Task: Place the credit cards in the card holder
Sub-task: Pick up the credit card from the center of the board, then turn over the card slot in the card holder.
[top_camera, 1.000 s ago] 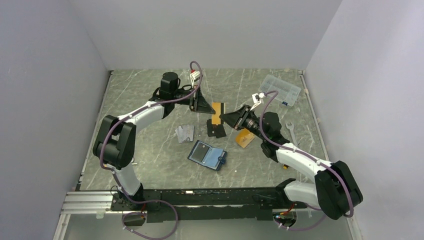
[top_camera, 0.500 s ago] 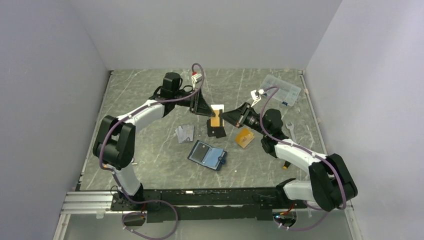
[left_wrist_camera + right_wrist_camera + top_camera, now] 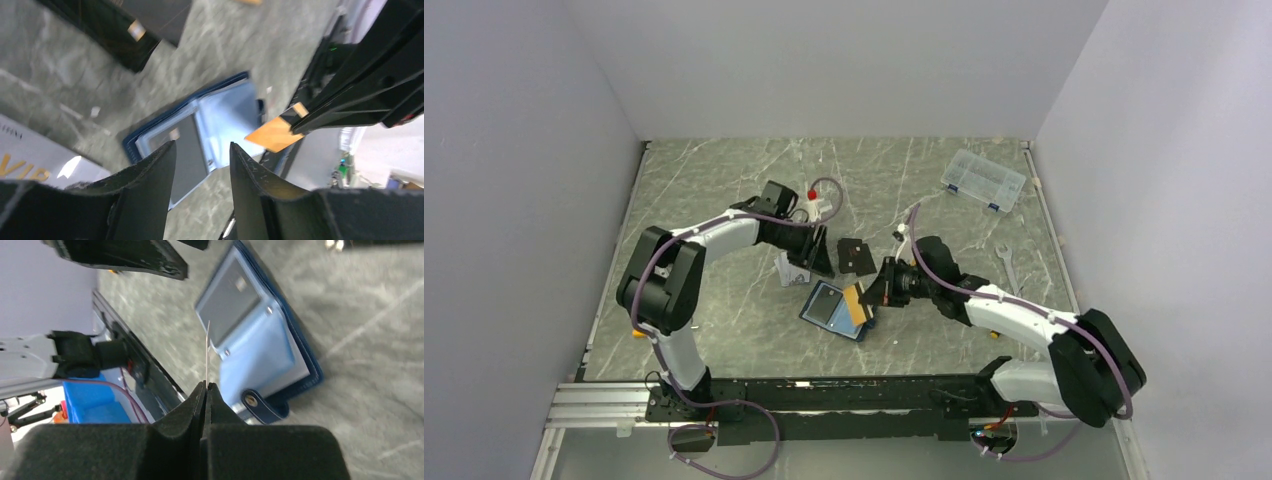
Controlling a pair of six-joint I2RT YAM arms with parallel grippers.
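The orange-gold plastic card [image 3: 854,303] has passed to the right gripper [image 3: 871,293], which pinches it just above the open navy-blue leather card holder [image 3: 826,306] on the bench [image 3: 724,200]; the left gripper [image 3: 818,263], released, hangs half-open nearby. Insertion looks next.

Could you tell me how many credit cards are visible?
At least 5: an orange card pinched in the right gripper over the card holder, two black cards on the table, and whitish cards beneath the left gripper. Others may be hidden.

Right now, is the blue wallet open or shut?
Open. The card holder lies spread flat on the table, its lighter blue inside facing up and its snap tab unfastened.
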